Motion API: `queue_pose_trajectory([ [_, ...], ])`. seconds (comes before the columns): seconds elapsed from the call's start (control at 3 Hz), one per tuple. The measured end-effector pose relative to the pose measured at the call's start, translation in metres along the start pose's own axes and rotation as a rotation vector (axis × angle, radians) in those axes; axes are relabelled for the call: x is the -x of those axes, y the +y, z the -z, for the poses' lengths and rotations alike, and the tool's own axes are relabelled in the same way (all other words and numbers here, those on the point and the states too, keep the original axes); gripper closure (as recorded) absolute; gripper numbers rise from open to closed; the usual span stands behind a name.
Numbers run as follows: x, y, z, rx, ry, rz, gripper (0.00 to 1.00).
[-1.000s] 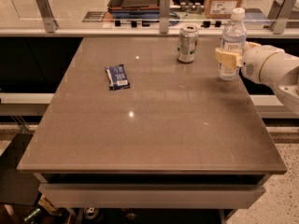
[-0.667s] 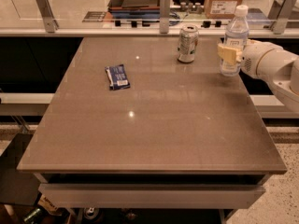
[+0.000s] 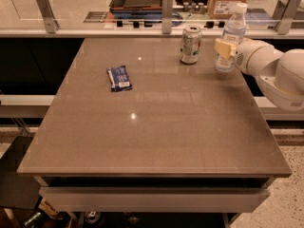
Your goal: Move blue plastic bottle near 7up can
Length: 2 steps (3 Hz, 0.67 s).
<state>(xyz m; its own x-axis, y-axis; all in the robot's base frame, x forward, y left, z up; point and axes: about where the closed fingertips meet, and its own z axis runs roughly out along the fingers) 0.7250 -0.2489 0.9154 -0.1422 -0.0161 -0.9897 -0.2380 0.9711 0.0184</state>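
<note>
The blue plastic bottle (image 3: 233, 28), clear bluish with a white cap, stands upright at the table's far right. My gripper (image 3: 224, 48), with yellow fingers (image 3: 222, 47) on a white arm coming in from the right, is shut around the bottle's lower half. The 7up can (image 3: 191, 44), silver and green, stands upright just left of the bottle, about one can's width away. I cannot tell whether the bottle's base touches the table.
A flat dark-blue snack packet (image 3: 119, 78) lies left of centre on the brown table (image 3: 152, 127). A glass barrier with metal posts (image 3: 166, 6) runs along the far edge. My white arm (image 3: 280, 72) overhangs the right edge.
My gripper has carried the bottle farther back and to the left, closer to the can. The can and the packet have not moved.
</note>
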Motion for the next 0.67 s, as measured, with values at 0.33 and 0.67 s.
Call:
queue_pose_trajectory([
  [0.33, 0.004, 0.011, -0.019, 0.025, -0.019, -0.032, 1.00],
  [0.67, 0.000, 0.025, -0.034, 0.059, -0.013, -0.056, 1.00],
])
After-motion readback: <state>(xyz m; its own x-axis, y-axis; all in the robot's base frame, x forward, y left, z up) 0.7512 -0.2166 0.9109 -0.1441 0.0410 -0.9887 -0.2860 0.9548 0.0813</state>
